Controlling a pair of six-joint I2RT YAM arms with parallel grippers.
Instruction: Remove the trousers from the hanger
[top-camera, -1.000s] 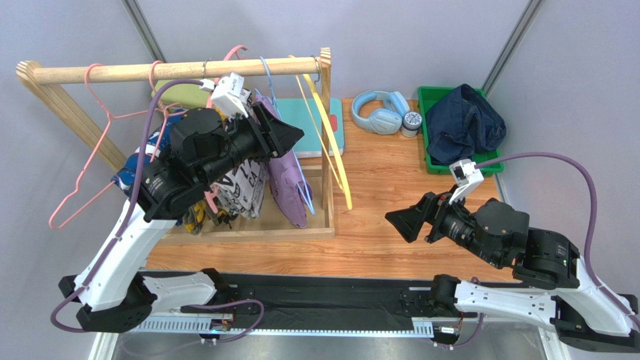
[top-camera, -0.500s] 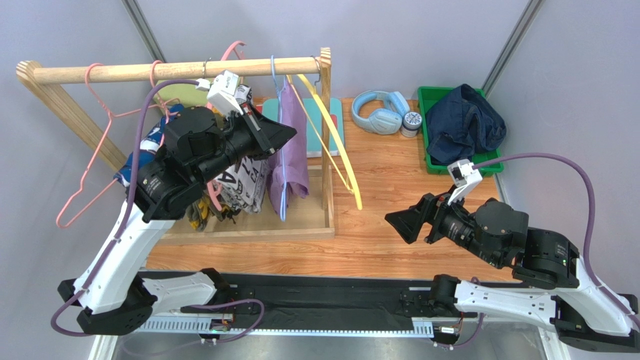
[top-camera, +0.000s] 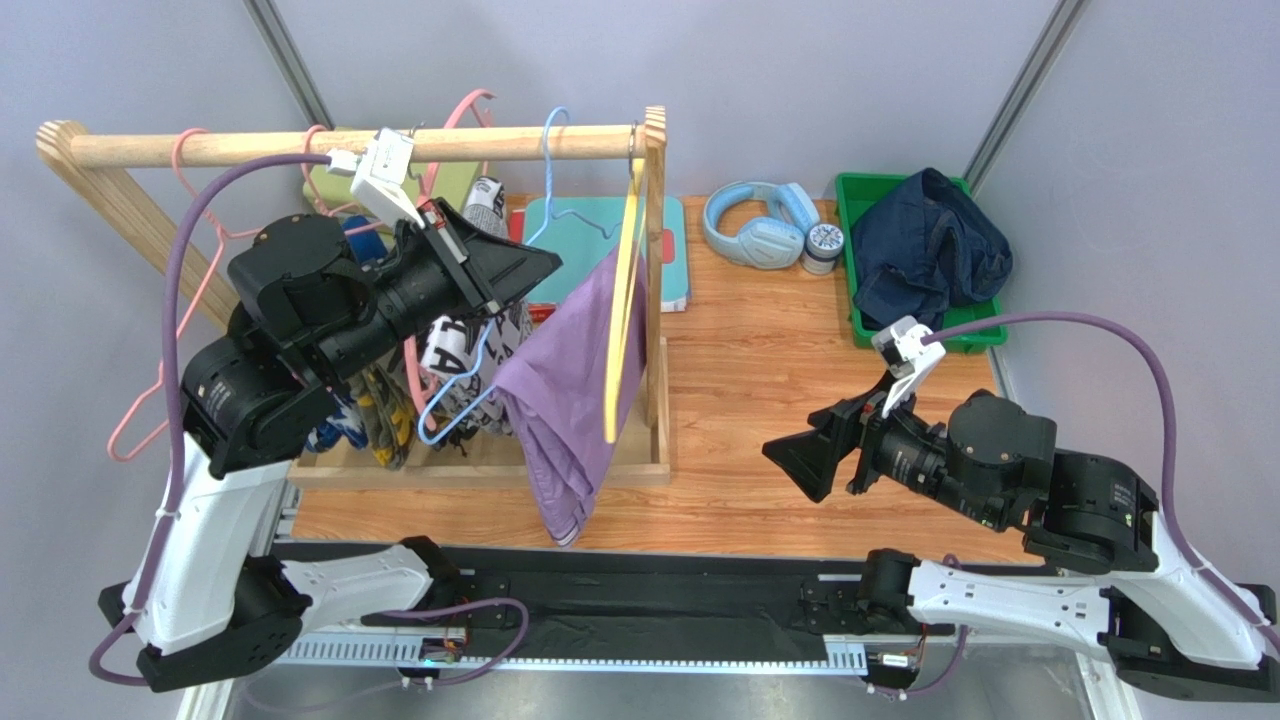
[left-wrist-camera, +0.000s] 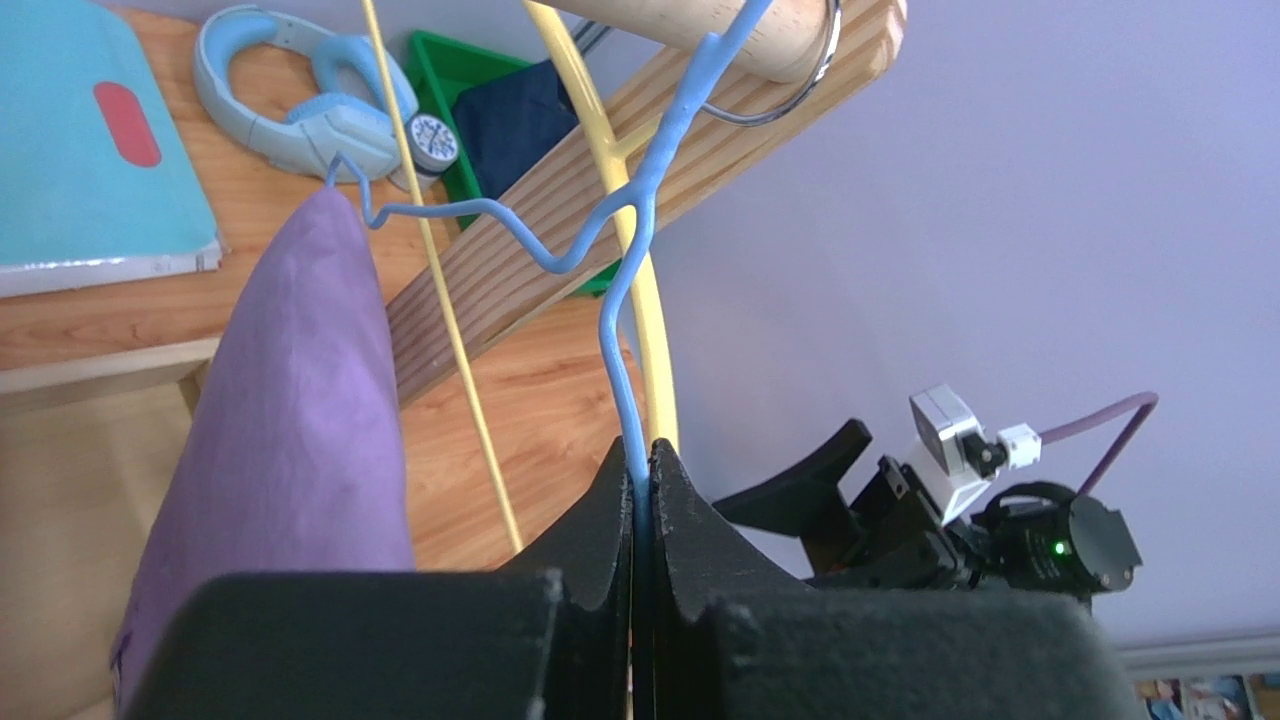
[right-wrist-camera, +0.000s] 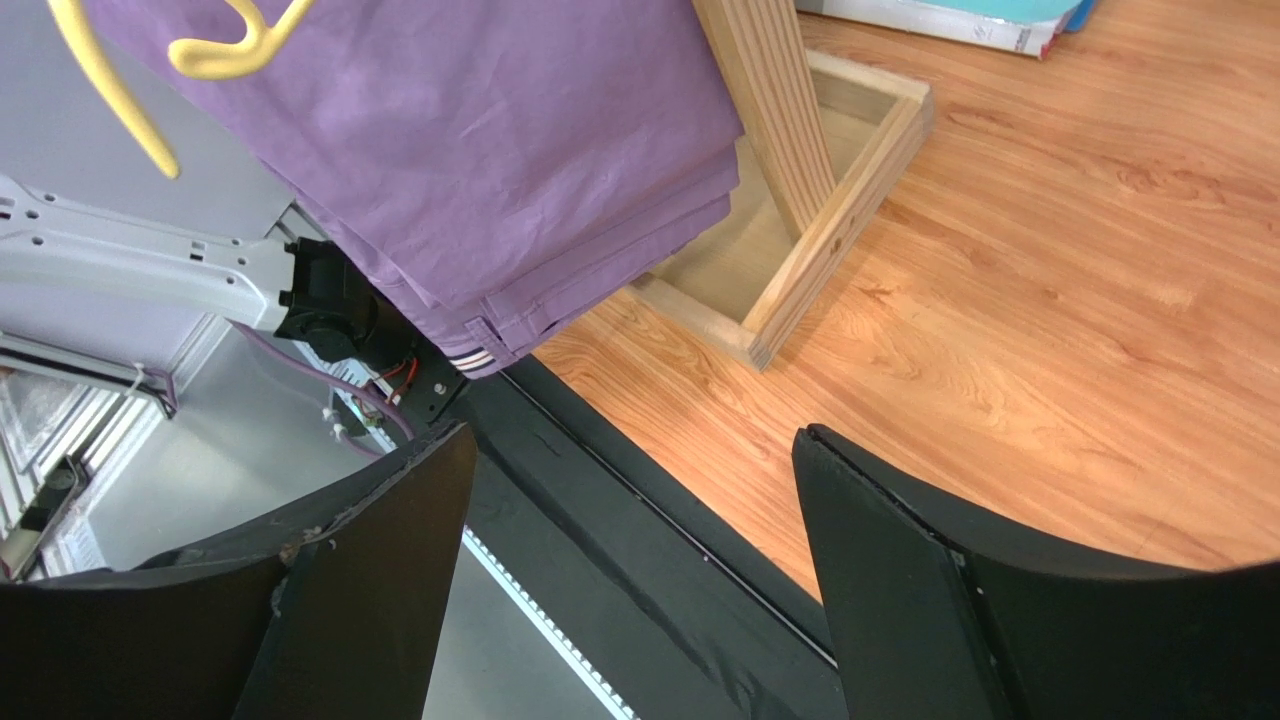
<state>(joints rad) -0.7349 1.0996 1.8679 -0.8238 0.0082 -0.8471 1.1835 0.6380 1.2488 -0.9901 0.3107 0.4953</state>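
Note:
Purple trousers (top-camera: 568, 393) hang folded over a blue wire hanger (top-camera: 529, 255), whose hook sits on the wooden rail (top-camera: 241, 146). My left gripper (top-camera: 550, 267) is shut on the hanger's shoulder; in the left wrist view the blue wire (left-wrist-camera: 628, 285) runs up from between the closed left gripper (left-wrist-camera: 642, 453), with the trousers (left-wrist-camera: 293, 435) to its left. The trousers' lower end drapes past the rack's front edge. My right gripper (top-camera: 793, 450) stands open to the right of the trousers, apart from them. In the right wrist view the right gripper (right-wrist-camera: 631, 443) holds nothing, and the trousers (right-wrist-camera: 481, 135) hang above and left.
A yellow hanger (top-camera: 622, 323) hangs beside the trousers against the rack's right post (top-camera: 651, 180). Pink hangers (top-camera: 169, 345) and patterned garments (top-camera: 451, 353) hang at the left. A teal book (top-camera: 594, 233), blue headphones (top-camera: 759, 222) and a green bin (top-camera: 864, 192) holding navy cloth lie behind.
My left gripper has drawn back to the left with the blue hanger. The trousers have swung out and now hang lower over the rack's front edge. The right gripper has barely shifted.

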